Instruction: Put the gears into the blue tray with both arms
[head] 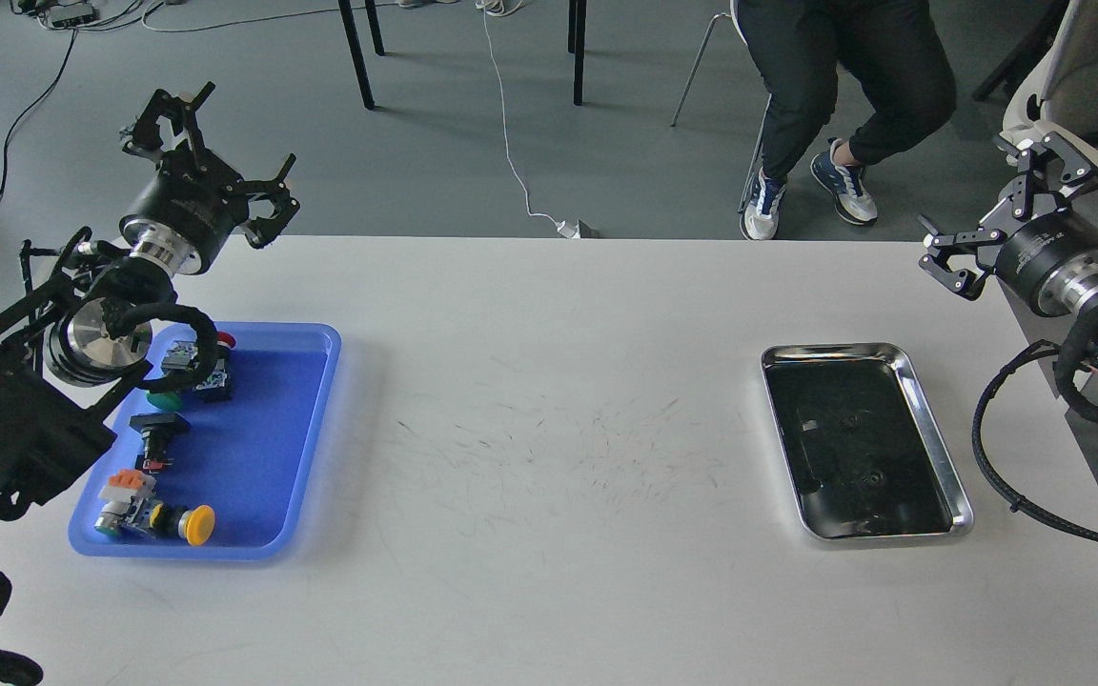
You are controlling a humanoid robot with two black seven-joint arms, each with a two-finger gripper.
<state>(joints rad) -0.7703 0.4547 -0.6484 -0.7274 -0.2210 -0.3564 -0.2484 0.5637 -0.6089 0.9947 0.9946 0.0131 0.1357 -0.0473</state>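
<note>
The blue tray [306, 381] lies at the table's left and holds several push-button switches with coloured caps. On the dark bottom of the steel tray [930, 419] at the right I make out two faint tiny round shapes, the gears [851, 417], hard to tell from the bottom. My left gripper [217, 152] hangs above the table's far left edge, behind the blue tray, open and empty. Beyond the far right corner my right gripper [999, 211] is raised, also open and empty, up and to the right of the steel tray.
A seated person's legs [835, 105] and chair and table legs stand beyond the far table edge. A white cable with a plug [576, 229] lies at that edge. Scuff marks cover the white table [559, 457] between the trays.
</note>
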